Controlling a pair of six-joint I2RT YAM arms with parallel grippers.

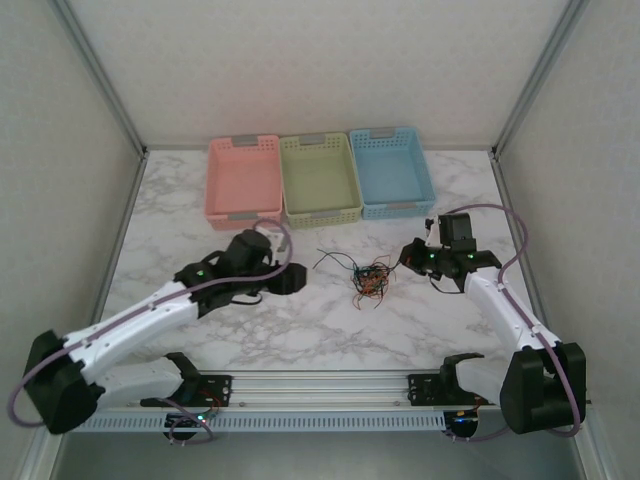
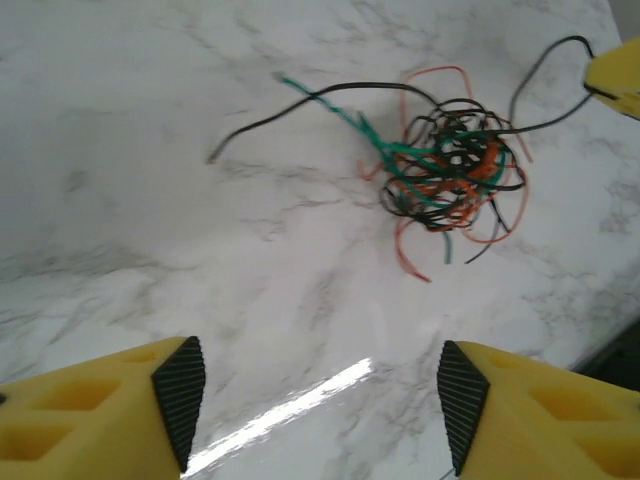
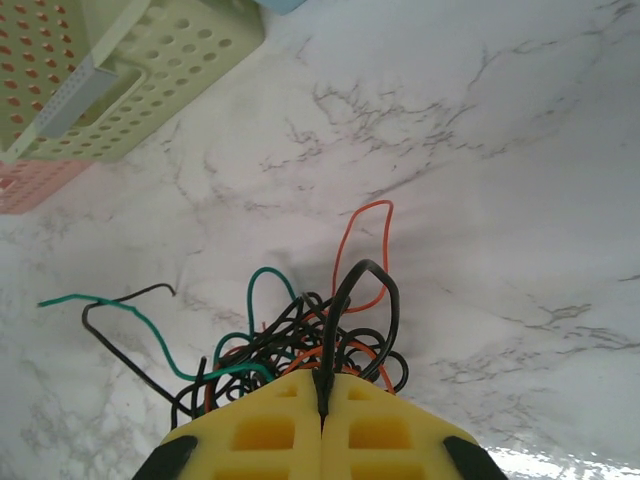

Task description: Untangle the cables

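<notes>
The cables lie as one knot of thin black, green and orange-red wires on the marble table, between my two grippers. In the left wrist view the cables rest ahead and to the right, with a black and a green end trailing left. My left gripper is open over bare table, nothing between its pads, and it sits left of the knot. My right gripper is shut on a black wire that loops up out of the cables. It sits just right of the knot.
Three baskets stand in a row at the back: pink, green and blue. The green basket's corner shows beyond the right gripper. White walls and metal posts close in the table. A rail runs along the near edge.
</notes>
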